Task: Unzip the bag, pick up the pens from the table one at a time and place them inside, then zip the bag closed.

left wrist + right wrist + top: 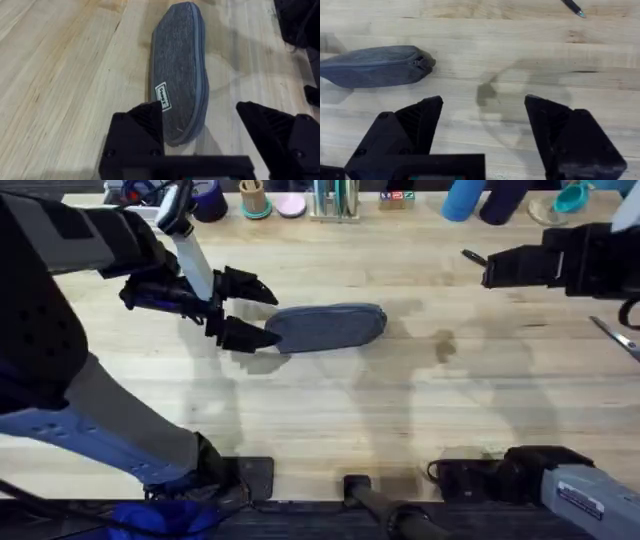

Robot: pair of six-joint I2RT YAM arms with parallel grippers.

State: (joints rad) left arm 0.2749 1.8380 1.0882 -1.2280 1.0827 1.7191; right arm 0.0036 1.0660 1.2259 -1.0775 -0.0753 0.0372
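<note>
We see the bag [328,327] lying flat on the table [330,420], left of centre, long axis running along the planks' grain. It's an oblong pouch of heathered blue-grey fabric, rounded at both ends, with a darker zipper band running its length; in the right wrist view the zipper pull [421,62] sits at the end nearest that arm. A small white label [163,96] is sewn on the side of the bag; its dark lettering is there, but we can't read it with confidence.

The left gripper [245,313] is at the bag's left end, its black angular fingers spread wide, the nearer one [247,334] right against the fabric, perhaps touching it. The right gripper [482,132] hangs over bare wood well to the right of the bag, fingers apart and holding nothing.

A thin black pen [474,256] lies on the far right part of the table, well away from the bag. The tabletop is pale plank wood with visible grain and a few dark knots. Silver scissors [618,337] lie at the right edge.
</note>
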